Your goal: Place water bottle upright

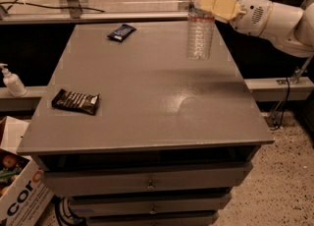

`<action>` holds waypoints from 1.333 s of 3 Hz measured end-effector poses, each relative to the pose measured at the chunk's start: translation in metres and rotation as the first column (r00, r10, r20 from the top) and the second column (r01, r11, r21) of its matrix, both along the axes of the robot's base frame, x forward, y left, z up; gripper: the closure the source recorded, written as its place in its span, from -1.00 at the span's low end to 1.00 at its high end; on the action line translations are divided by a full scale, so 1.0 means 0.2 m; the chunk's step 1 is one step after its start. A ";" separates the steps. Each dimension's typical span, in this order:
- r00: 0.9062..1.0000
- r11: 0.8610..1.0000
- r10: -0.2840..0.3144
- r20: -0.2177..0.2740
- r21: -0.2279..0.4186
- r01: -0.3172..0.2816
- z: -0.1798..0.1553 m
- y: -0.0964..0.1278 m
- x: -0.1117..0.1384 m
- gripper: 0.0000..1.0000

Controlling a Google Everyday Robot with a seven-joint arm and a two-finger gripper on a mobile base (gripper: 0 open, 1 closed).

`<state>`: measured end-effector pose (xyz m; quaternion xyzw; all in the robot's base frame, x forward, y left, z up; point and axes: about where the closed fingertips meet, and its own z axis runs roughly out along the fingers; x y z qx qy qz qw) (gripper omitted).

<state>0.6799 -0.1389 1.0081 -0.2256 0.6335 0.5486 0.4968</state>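
The water bottle (200, 31) is clear ribbed plastic with a white cap and a red-and-white band near its neck. It stands upright over the far right part of the grey table (147, 102). I cannot tell whether its base touches the tabletop or hangs just above it. My gripper (210, 5) reaches in from the right on a white arm (274, 18). Its cream fingers (221, 8) are shut on the bottle just below the neck.
A dark snack bar (76, 101) lies near the table's left edge and a small dark blue packet (121, 32) lies at the far middle. A white pump bottle (12, 81) stands on a ledge to the left. A cardboard box (19, 190) sits on the floor at lower left. The table front has drawers (147, 181).
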 end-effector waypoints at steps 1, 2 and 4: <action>0.993 0.995 0.034 0.111 0.093 -0.044 0.01 0.01 0.02 1.00; 0.960 0.988 0.059 0.273 0.121 -0.095 0.03 0.02 0.00 1.00; 0.864 0.994 0.091 0.496 0.002 -0.106 0.03 -0.03 -0.14 1.00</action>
